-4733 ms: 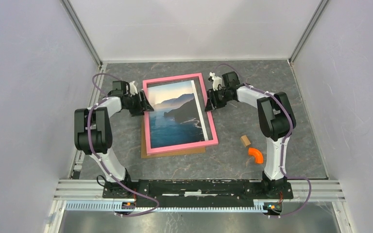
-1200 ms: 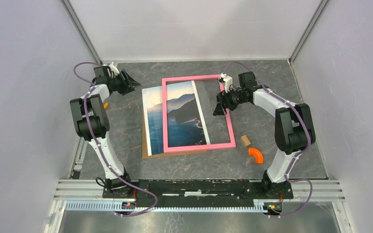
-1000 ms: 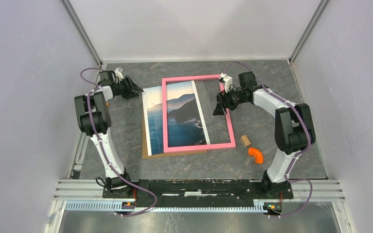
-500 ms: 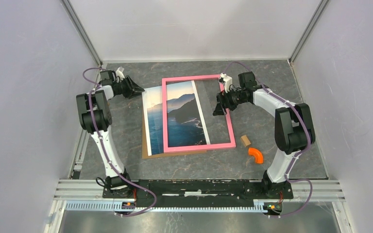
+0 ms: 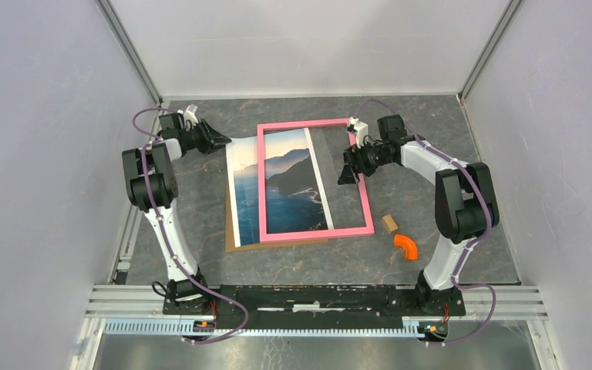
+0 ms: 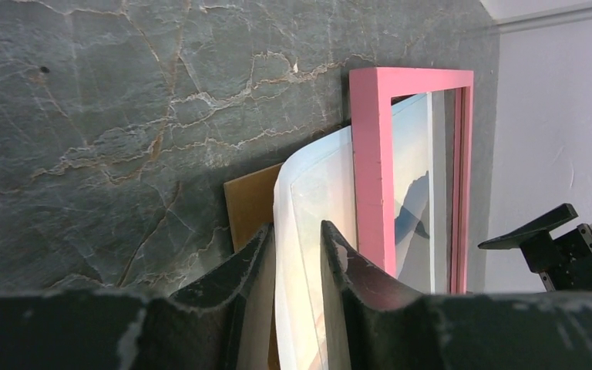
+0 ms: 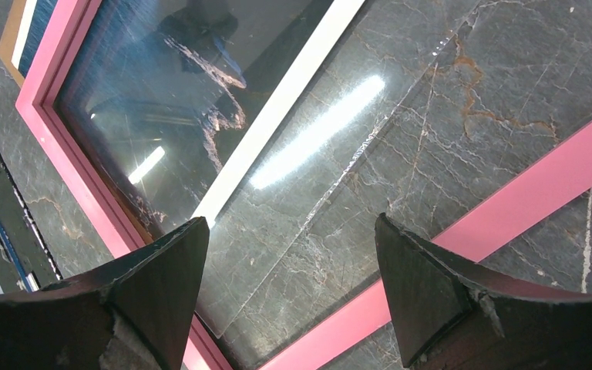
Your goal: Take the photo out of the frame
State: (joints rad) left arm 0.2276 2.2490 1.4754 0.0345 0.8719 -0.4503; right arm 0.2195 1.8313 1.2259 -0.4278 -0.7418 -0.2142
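Pink is the rim of the frame (image 5: 302, 124), which is laid flat on the grey table (image 5: 293, 266). The photo (image 5: 240, 193) is laid flat near the middle of the table, on a brown board (image 5: 277, 243). Only part of the photo is covered by the frame. Its strip at 9 o'clock is bare, and the rest is seen through the glass (image 7: 316, 135).

The photo is likely thin, light and bendy, so it could be creased or torn by a hard tug. It is best held at the bare white edge and slid out flat toward 9 o'clock. The glass is likely hard, slippery and easy to break, so the frame is best kept down by its pink rim.

Seen from the top, the photo's long side runs from 12 o'clock to 6 o'clock, with the sky at 12 and the sea at 6. The frame's long side is tipped a little from that, and the frame sticks out toward 3 o'clock.

The photo's corner at 11 o'clock is between the left gripper's part-open fingers, one finger on each side of the white edge, and the paper is bent up in a curve there. The right gripper (image 7: 291, 223) is spread wide above the frame's 3 o'clock side, and nothing is held in it.
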